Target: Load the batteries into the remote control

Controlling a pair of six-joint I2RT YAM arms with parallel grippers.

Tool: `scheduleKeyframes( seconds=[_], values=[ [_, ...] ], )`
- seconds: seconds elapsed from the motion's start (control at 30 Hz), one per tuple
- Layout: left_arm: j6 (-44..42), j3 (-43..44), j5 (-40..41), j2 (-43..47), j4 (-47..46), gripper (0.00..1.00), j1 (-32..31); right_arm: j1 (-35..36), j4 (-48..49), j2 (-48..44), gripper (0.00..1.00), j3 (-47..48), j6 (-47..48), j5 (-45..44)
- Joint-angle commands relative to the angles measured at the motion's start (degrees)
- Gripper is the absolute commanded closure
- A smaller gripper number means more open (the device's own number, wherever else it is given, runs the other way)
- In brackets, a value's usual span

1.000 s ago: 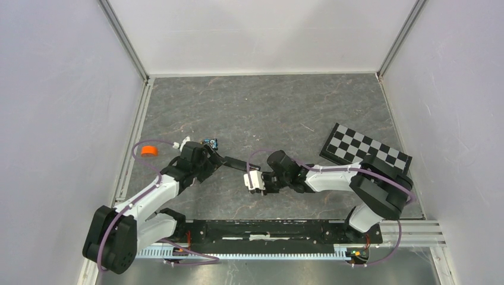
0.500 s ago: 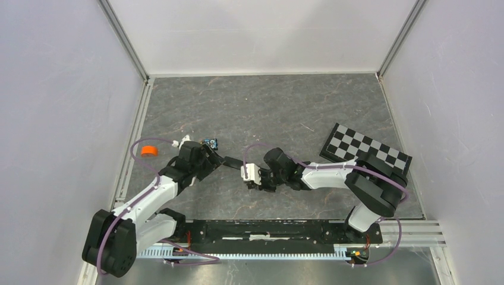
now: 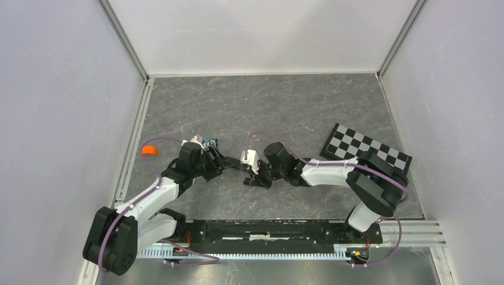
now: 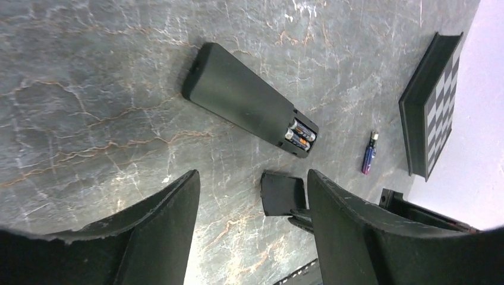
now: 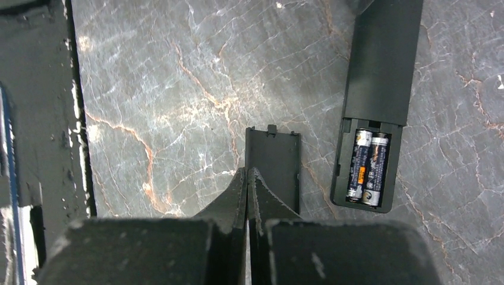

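The black remote control [image 4: 241, 101] [image 5: 380, 59] [image 3: 234, 164] lies back-up on the table. Its end compartment is uncovered and holds two batteries [image 4: 299, 132] [image 5: 368, 163] side by side. The loose battery cover [image 4: 280, 192] [image 5: 279, 160] rests flat beside it. My right gripper [image 5: 247, 171] [image 3: 255, 180] is shut, its tips against the cover's near end; nothing shows between them. My left gripper [image 4: 252, 178] [image 3: 219, 162] hangs open and empty above the table, near the cover. Another battery [image 4: 369, 153] lies apart by the board.
A checkerboard [image 3: 365, 151] [image 4: 431, 101] lies at the right. An orange ring [image 3: 148, 150] sits by the left wall. A dark block [image 5: 41, 119] fills the left edge of the right wrist view. Walls enclose the table on three sides.
My right gripper has shut, and its wrist has swung up and left toward the remote. The left gripper's fingers have drawn somewhat closer together.
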State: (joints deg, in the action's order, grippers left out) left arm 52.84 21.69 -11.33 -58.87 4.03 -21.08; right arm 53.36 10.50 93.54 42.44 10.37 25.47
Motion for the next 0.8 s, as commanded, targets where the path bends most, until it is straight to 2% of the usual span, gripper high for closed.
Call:
scheduleKeyframes(
  seconds=[0.0,0.13,0.33,0.53,0.67,0.77],
  values=[
    [-2.23,0.22,-6.06,-2.11,-3.83,0.28,0.23,-0.63,4.46,-0.26,1.0,2.11,-5.72,1.44],
    [-1.07,1.18,-7.75,-4.69,-3.18,0.3,0.24,-0.78,5.21,0.2,1.0,2.08,-7.38,-0.79],
    [0.41,3.15,-9.36,-9.15,-0.46,0.37,0.22,-0.8,4.82,0.96,1.0,2.57,-8.85,-3.72],
    [1.74,3.29,-8.86,-10.57,-0.94,0.38,0.17,-0.16,3.27,1.57,1.0,2.5,-7.66,-4.9],
    [1.92,2.92,-8.28,-10.74,-1.4,0.38,0.2,1.05,-1.11,1.26,0.69,3.26,-2.55,-6.13],
    [1.92,2.91,-7.84,-11.09,-1.7,0.37,0.17,1.93,-3.48,1.26,0.63,3.94,-0.2,-7.11]
  ],
)
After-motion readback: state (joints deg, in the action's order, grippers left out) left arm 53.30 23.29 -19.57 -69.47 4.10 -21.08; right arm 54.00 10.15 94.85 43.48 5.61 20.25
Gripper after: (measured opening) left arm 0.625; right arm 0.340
